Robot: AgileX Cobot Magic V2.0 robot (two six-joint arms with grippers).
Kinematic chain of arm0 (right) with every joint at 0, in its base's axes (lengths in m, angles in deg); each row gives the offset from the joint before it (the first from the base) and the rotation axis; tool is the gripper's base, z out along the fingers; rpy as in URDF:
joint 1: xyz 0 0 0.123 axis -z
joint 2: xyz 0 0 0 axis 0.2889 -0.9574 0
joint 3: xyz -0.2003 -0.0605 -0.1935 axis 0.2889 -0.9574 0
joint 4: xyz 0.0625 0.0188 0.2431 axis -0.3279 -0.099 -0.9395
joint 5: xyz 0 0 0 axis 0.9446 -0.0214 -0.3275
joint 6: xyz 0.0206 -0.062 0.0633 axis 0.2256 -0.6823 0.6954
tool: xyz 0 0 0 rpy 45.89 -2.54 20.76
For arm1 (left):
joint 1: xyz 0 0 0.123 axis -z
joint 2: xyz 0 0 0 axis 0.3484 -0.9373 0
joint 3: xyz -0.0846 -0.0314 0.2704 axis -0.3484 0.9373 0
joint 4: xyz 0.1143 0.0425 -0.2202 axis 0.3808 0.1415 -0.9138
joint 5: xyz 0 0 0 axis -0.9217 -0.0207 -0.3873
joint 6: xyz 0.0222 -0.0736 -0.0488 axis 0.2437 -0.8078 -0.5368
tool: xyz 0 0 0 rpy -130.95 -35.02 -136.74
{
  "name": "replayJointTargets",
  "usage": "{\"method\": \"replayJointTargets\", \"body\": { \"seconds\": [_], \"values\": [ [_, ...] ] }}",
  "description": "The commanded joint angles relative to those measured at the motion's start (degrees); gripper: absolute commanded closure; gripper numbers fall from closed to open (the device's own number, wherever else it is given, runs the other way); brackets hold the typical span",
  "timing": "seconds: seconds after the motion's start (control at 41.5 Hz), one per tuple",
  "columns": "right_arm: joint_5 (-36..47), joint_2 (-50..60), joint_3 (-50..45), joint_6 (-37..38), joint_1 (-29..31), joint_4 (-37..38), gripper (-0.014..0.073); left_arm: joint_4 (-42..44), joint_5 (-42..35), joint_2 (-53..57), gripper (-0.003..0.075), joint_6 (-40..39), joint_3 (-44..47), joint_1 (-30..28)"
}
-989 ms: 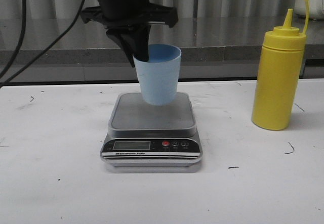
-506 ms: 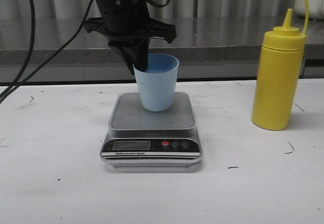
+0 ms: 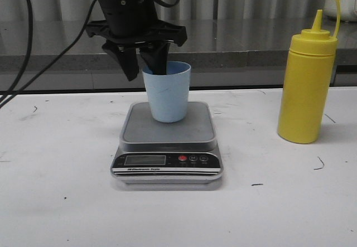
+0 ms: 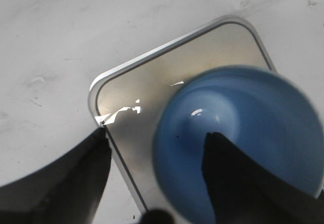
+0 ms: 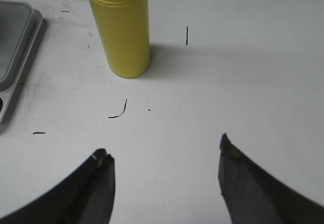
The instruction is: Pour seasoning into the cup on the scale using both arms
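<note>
Cup [image 3: 166, 93]: small pale blue tumbler, tapered toward the base, matte, no handle, mouth up. It stands upright on the grey platform of the scale [image 3: 167, 146], roughly at the platform's centre. In the left wrist view the cup [image 4: 243, 138] covers one side of the platform; the inside looks empty.

Scale: flat silver body, black front panel with an LCD and a red button [image 3: 182, 158], sitting on the white table [image 3: 56, 202] near the middle, slightly toward the rear edge.

Left gripper [image 3: 146, 63]: fingers spread. One finger [image 4: 238, 178] reaches inside the cup's mouth; the other [image 4: 76, 183] is outside, apart from the wall. The cup is not clamped.

Seasoning bottle [image 3: 307, 85]: tall yellow squeeze bottle, cone nozzle, cap dangling on its tether. Upright near the table's right edge, well apart from the scale.

Right gripper [image 5: 164, 178]: fingers wide apart over bare table, holding nothing; bottle [image 5: 119, 27] ahead of it with nothing between.

Table shows small dark scuff marks [image 3: 319, 163].
</note>
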Motion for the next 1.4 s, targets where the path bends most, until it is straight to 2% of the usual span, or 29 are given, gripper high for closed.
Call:
{"method": "replayJointTargets", "body": {
  "seconds": [0.0,0.169,0.289,0.796,0.989,1.158,1.375],
  "values": [
    [3.5,0.0,1.7,-0.1,0.4,0.6,0.0125,-1.1,-1.2,6.0,0.027,0.0,-1.9,-0.1],
    [3.5,0.0,1.7,-0.1,0.4,0.6,0.0125,-1.1,1.6,12.4,0.0282,0.0,-1.6,-0.1],
    [3.5,0.0,1.7,-0.1,0.4,0.6,0.0125,-1.1,-0.4,20.3,0.0297,0.0,1.9,0.1],
    [3.5,0.0,1.7,-0.1,0.4,0.6,0.0125,-1.7,-8.8,49.9,0.0302,0.0,35.6,1.2],
    [3.5,0.0,1.7,-0.1,0.4,0.6,0.0125,-2.1,-9.9,58.2,0.0302,0.0,44.8,1.2],
    [3.5,0.0,1.7,-0.1,0.4,0.6,0.0125,-2.1,-9.9,63.3,0.0302,0.0,49.3,1.2],
    [3.5,0.0,1.7,-0.1,0.4,0.6,0.0125,-2.1,-9.3,65.0,0.0302,0.0,50.3,1.2]
  ]
}}
